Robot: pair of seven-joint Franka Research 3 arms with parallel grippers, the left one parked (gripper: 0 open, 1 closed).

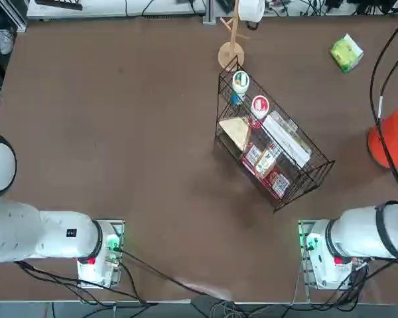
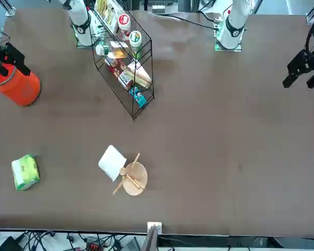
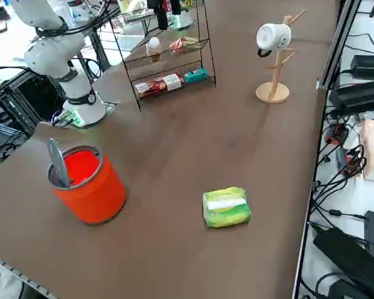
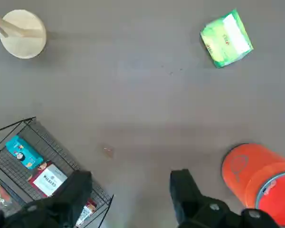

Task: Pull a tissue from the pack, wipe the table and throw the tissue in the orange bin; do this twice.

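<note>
**Nothing touched yet: gripper high and empty, tissue pack far across the table**

Clearly the right gripper point(image 4: 130, 190) hangs well above the table point(image 1: 119, 132) with its two fingers spread wide and nothing between them. In the wrist view it looks straight down on bare tabletop between the black wire basket point(image 1: 272, 142) and the orange bin point(image 4: 256, 178).

The tissue pack point(image 3: 226, 207) lies flat on the far right part of the table, close to the far edge, well apart from the bin and the basket. Its green-and-yellow wrapper looks soft and light (likely to slide or lift whole if the tissue is tugged hard). A white strip runs across its top face; I judge that to be the opening, and the place to pinch with narrow fingertips, pulling up gently.

Room to move is good: open brown surface lies all around the pack. The wooden mug stand point(image 1: 231, 53) with its white mug stands to the pack's left along the same far edge, well apart. The orange bin sits near the table's right edge, between the arm's base and the pack, its mouth open upward; cables hang over it in the top view, so the swing across should stay clear of them.
</note>
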